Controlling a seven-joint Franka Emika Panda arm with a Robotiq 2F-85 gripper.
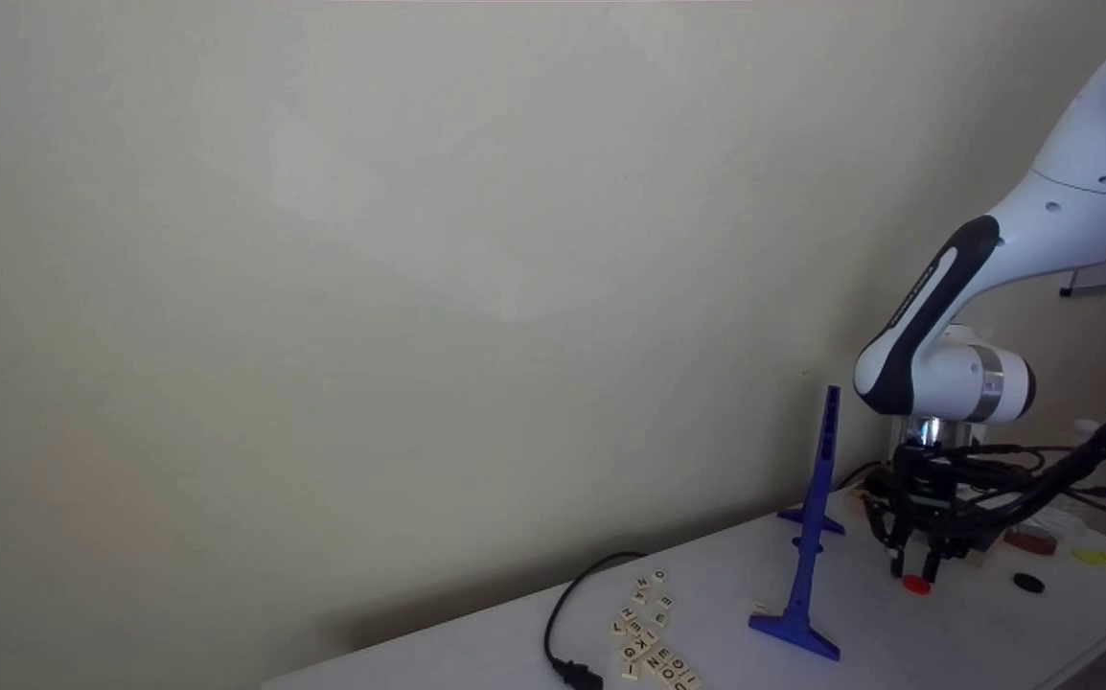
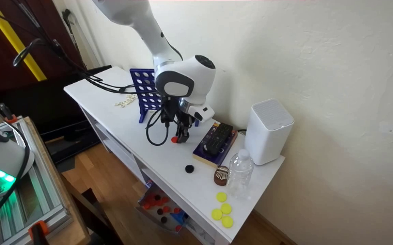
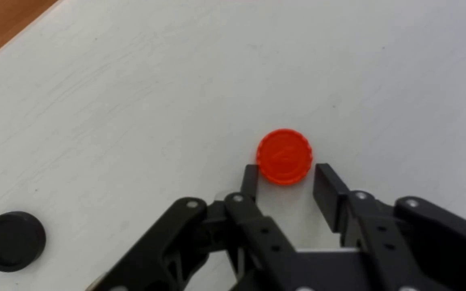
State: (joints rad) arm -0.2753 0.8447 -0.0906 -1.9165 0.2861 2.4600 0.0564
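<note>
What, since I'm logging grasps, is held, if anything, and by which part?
Nothing is held: the red game disc lies on the table just beyond the fingertips, which are not closed on it.

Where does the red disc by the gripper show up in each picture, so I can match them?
In an exterior view: the red disc is at lower right, at the gripper.
In an exterior view: the red disc is slightly left of center, below mid-height.
In the wrist view: the red disc is right of center, near mid-height.
Shared landmark: the black disc on the white tabletop.
</note>
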